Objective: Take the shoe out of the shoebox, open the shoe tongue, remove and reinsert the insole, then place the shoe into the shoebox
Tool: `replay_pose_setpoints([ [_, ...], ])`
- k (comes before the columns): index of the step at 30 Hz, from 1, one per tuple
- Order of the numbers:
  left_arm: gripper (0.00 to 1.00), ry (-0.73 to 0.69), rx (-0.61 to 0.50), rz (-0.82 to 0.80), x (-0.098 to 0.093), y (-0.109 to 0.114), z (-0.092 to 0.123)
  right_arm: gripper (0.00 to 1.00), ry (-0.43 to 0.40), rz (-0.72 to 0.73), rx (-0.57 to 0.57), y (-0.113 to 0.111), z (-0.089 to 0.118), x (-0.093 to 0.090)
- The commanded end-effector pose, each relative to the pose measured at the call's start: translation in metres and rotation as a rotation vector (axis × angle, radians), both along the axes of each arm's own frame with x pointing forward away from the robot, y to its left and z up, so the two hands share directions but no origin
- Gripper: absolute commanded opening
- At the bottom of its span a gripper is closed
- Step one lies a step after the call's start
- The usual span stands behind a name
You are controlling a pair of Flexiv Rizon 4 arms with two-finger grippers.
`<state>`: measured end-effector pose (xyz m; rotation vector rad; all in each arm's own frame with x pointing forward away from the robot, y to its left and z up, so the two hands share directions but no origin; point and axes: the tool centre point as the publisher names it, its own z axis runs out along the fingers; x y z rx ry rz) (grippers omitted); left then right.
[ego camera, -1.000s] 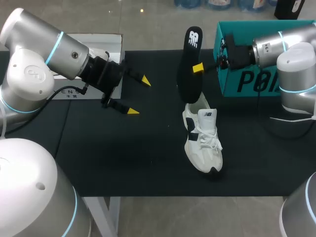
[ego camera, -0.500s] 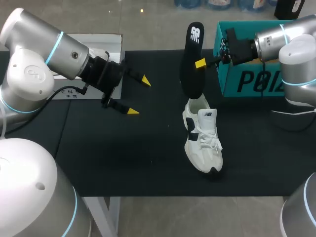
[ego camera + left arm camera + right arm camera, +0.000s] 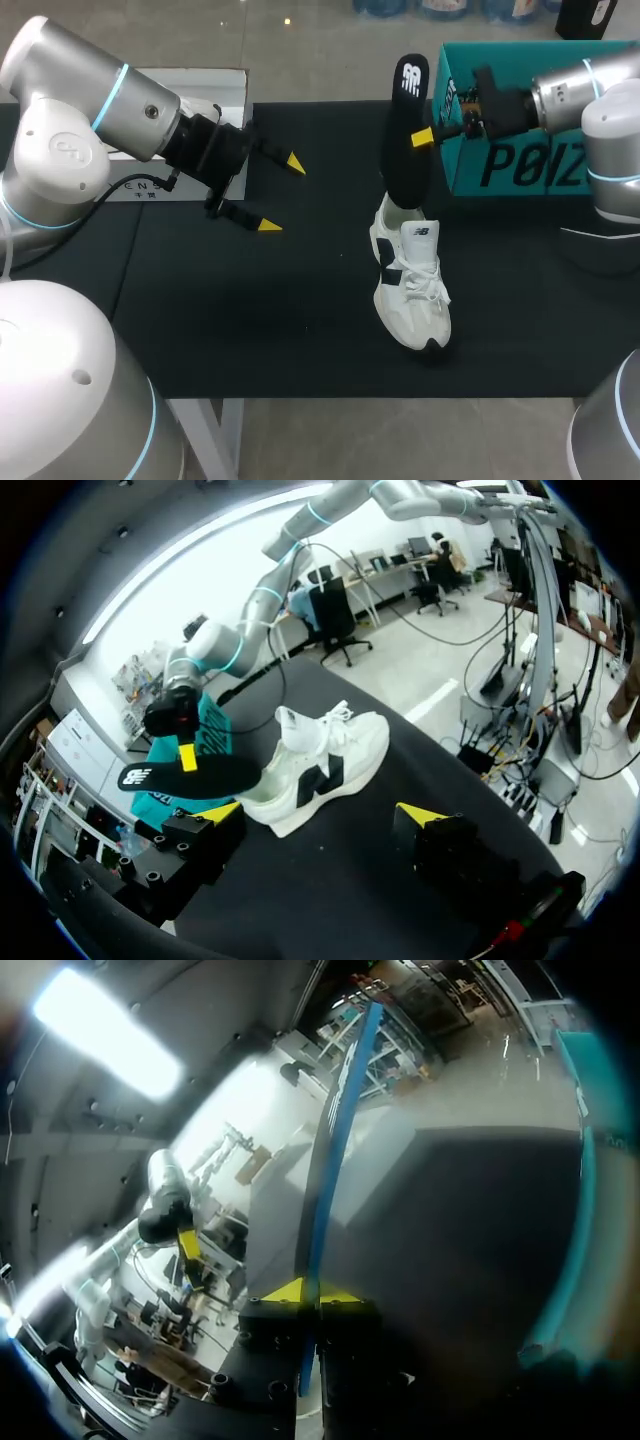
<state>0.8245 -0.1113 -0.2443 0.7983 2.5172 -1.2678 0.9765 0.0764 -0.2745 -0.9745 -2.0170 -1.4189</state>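
**Half the job judged done: insole out, shoe waiting**

The shoe (image 3: 410,285) is found out of the shoebox (image 3: 500,165), laid on the black table (image 3: 250,320) at centre-right of the head view, with its toe toward the lower edge. The insole (image 3: 405,130) is held on end just above the heel opening. It is pinched across its thin edge by the right gripper (image 3: 425,137), with a yellow tip pressed on from each side. The left gripper (image 3: 281,194) is stationed at centre-left, jaws spread wide with nothing between them.

Removal is judged complete. Reinsertion and the return to the shoebox at upper right are left.

Whether the insole's lower end touches the shoe cannot be told. How far the tongue is pulled open is hard to make out. The shoebox is cut off by the frame edge, and its inside is only partly shown.
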Motion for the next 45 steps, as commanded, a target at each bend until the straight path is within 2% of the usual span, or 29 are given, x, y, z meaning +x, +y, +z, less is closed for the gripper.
replay_pose_setpoints([
  [1, 1.00, 0.000, 0.004, 0.000, 0.000, 0.000, 0.000, 0.00, 0.002, -0.004, 0.009, -0.003, -0.008, -0.009],
  [6, 1.00, 0.000, 0.004, 0.000, 0.000, 0.000, 0.000, 0.00, -0.001, 0.002, 0.006, 0.000, -0.013, -0.023],
  [19, 1.00, 0.000, 0.004, 0.000, 0.000, 0.000, 0.000, 0.00, 0.020, 0.002, 0.011, -0.001, -0.036, -0.031],
  [26, 1.00, 0.000, 0.004, 0.000, 0.000, 0.000, 0.000, 0.00, 0.027, 0.001, 0.007, -0.001, -0.041, -0.033],
  [38, 1.00, 0.000, 0.004, 0.000, 0.000, 0.000, 0.000, 0.00, 0.036, -0.045, 0.021, -0.003, -0.051, -0.055],
  [45, 1.00, 0.000, 0.004, 0.000, 0.000, 0.000, 0.000, 0.00, 0.013, -0.065, -0.014, 0.006, -0.050, -0.072],
])
